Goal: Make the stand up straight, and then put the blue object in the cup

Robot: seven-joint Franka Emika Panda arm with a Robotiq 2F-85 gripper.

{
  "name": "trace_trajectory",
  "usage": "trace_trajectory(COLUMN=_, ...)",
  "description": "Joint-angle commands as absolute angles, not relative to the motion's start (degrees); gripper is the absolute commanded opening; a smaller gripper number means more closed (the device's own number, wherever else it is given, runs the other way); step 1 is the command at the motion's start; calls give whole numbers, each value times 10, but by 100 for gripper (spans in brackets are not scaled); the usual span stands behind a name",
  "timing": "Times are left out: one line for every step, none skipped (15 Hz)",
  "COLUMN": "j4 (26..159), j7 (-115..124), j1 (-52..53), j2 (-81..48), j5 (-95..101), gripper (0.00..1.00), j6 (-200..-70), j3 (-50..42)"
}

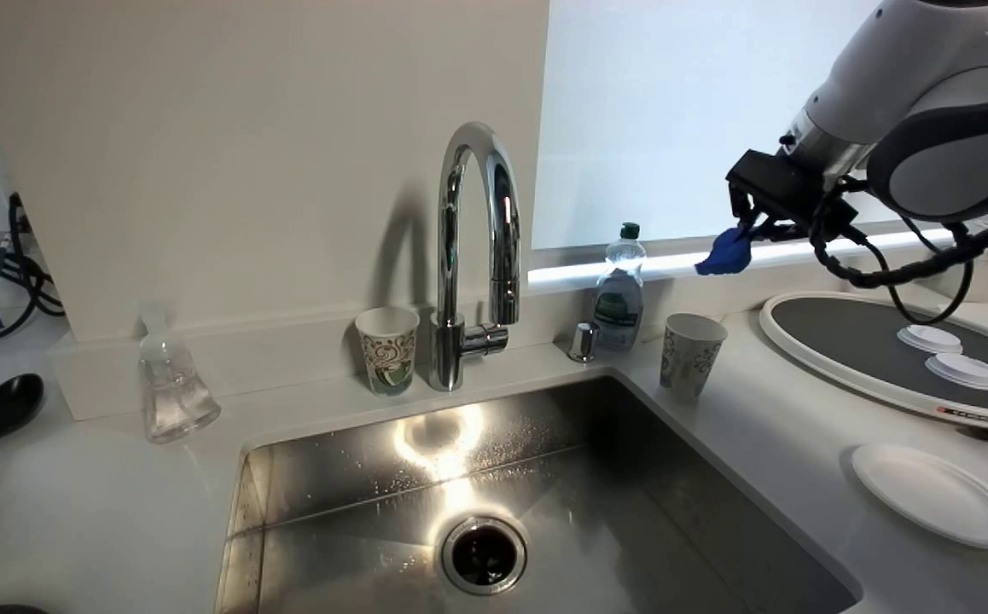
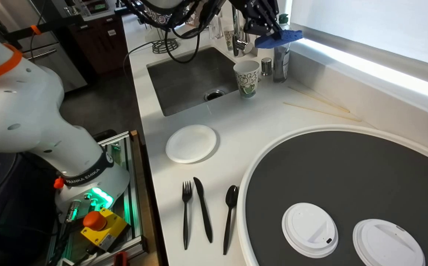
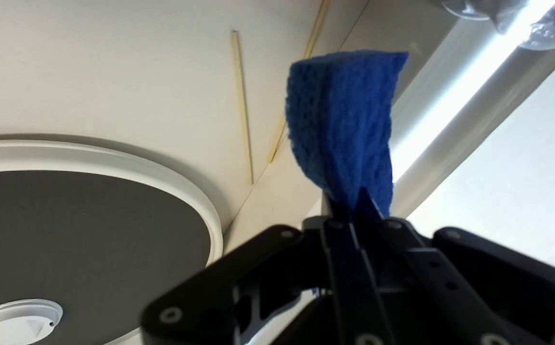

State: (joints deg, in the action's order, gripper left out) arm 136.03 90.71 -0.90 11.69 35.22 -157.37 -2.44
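Note:
The blue object is a bright blue sponge (image 3: 354,115), pinched near one end by my gripper (image 3: 356,203). It also shows in both exterior views (image 1: 726,253) (image 2: 291,36). The gripper is high above the counter, in front of the bright window, near the green-capped soap bottle. The sponge touches nothing but the fingers, and its free end points away from them. A small plain white cup or stand does not show in any view. A patterned paper cup (image 1: 692,358) stands upright by the sink corner. Another patterned cup (image 1: 388,350) stands upright beside the faucet.
The steel sink (image 1: 323,477) has a tall chrome faucet (image 1: 451,256). A soap bottle (image 1: 619,298) stands behind the sink corner. A plate (image 2: 191,144), black cutlery (image 2: 203,207), thin sticks (image 2: 321,111) and a grey round turntable (image 2: 347,166) with two white lids (image 2: 310,229) are on the counter.

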Motion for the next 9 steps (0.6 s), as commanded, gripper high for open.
trace_trajectory(j4=1416, j7=920, j1=-18, j2=159, j5=409, gripper=2, j6=-1607, j3=-15)
trace_trajectory(j4=1422, j7=926, j1=-20, j2=163, j5=425, gripper=2, j6=-1611, j3=-12)
trace_trajectory(j4=1428, j7=934, j1=-22, j2=168, j5=442, gripper=2, j6=-1614, j3=-8)
trace_trajectory(j4=1432, j7=939, j1=-23, j2=173, j5=455, gripper=2, j6=-1616, j3=-5)
trace_trajectory(j4=1438, j7=942, j1=-22, j2=180, j5=466, gripper=2, j6=-1619, j3=-3)
trace_trajectory(j4=1443, j7=944, j1=-20, j2=186, j5=472, gripper=2, j6=-1624, j3=-2)
trace_trajectory(j4=1449, j7=940, j1=-15, j2=191, j5=471, gripper=2, j6=-1628, j3=-2)
trace_trajectory(j4=1456, j7=934, j1=-11, j2=198, j5=470, gripper=2, j6=-1631, j3=-2)
trace_trajectory(j4=1462, j7=931, j1=-8, j2=204, j5=467, gripper=2, j6=-1635, j3=-1)
